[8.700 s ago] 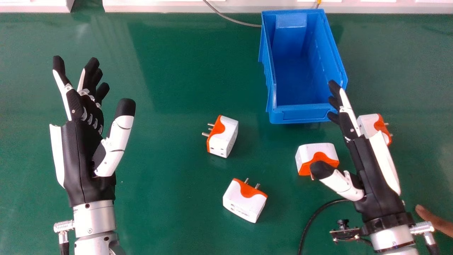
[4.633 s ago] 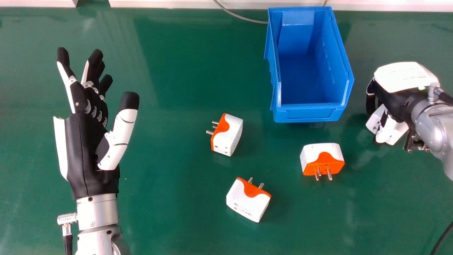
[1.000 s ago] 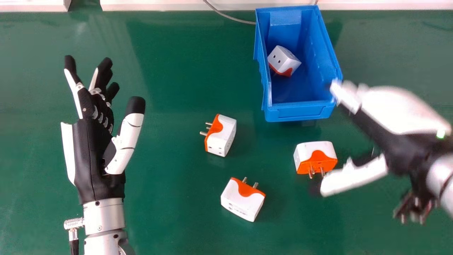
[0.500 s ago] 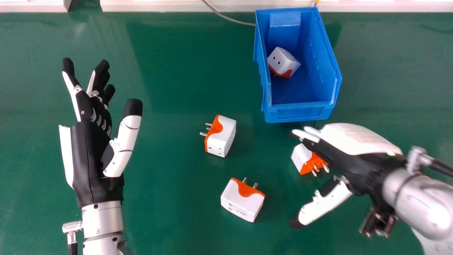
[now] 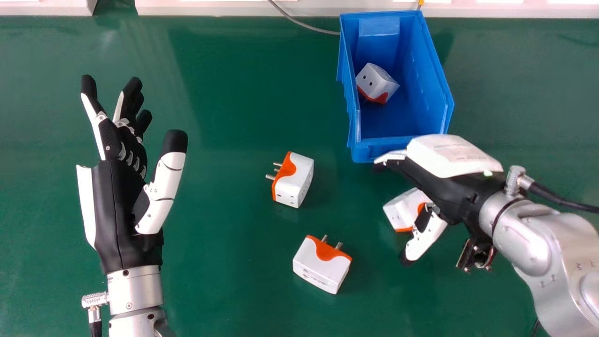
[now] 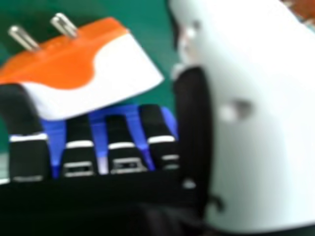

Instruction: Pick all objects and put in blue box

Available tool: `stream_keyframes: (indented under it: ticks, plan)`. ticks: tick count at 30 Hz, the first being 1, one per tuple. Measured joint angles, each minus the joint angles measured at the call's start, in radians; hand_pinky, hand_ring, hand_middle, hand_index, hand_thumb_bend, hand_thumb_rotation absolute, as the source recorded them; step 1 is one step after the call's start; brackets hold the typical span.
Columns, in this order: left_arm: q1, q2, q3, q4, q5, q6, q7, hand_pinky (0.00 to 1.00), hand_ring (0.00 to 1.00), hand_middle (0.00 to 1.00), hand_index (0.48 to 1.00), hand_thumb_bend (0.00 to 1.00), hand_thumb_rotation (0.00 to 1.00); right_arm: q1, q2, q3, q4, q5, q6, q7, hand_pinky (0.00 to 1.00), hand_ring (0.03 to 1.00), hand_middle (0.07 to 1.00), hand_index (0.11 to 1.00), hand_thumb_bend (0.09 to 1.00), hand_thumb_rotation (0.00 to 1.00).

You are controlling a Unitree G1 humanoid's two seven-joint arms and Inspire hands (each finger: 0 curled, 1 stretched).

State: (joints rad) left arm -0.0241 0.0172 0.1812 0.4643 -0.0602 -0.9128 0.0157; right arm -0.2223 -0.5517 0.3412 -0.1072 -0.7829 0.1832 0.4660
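Adapter lies partly beneath the right hand, thumb and fingers spread, seemingly to either side

Shiny green tabletop stretched out under the left hand and right hand. Way past both ran a pale ledge, plus a skinny grey cable sideways between them and some yellow bit beyond the right one.

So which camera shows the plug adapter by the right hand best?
The right hand view: the adapter is close up, both metal prongs visible. In the head view, the right hand partly covers it, leaving mostly white showing.
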Motion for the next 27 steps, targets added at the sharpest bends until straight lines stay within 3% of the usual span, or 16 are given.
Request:
stream_keyframes:
  ticks: [9, 14, 19, 27]
  plan:
    - [-0.007, 0.0, -0.001, -0.002, -0.003, 0.001, -0.014, 0.92, 0.95, 0.93, 0.926, 0.66, 0.57, 0.025, 0.0, -0.015, -0.005, 0.047, -0.03, -0.014, 0.33, 0.405, 0.499, 0.494, 0.517, 0.0]
    - [-0.011, 0.0, -0.001, -0.002, -0.025, 0.001, -0.029, 0.93, 0.96, 0.94, 0.929, 0.65, 0.57, 0.033, -0.009, -0.03, -0.013, 0.074, -0.063, -0.014, 0.32, 0.39, 0.481, 0.513, 0.515, 0.0]
    - [-0.015, 0.0, -0.001, -0.002, -0.026, 0.001, -0.035, 0.93, 0.96, 0.94, 0.928, 0.65, 0.57, 0.05, -0.015, -0.046, -0.036, 0.08, -0.081, -0.026, 0.34, 0.398, 0.495, 0.499, 0.516, 0.0]
    - [-0.024, 0.0, 0.0, -0.003, -0.025, 0.008, -0.035, 0.93, 0.96, 0.94, 0.928, 0.67, 0.57, 0.132, -0.014, -0.194, -0.174, 0.192, -0.217, -0.141, 0.31, 0.409, 0.49, 0.518, 0.496, 0.0]
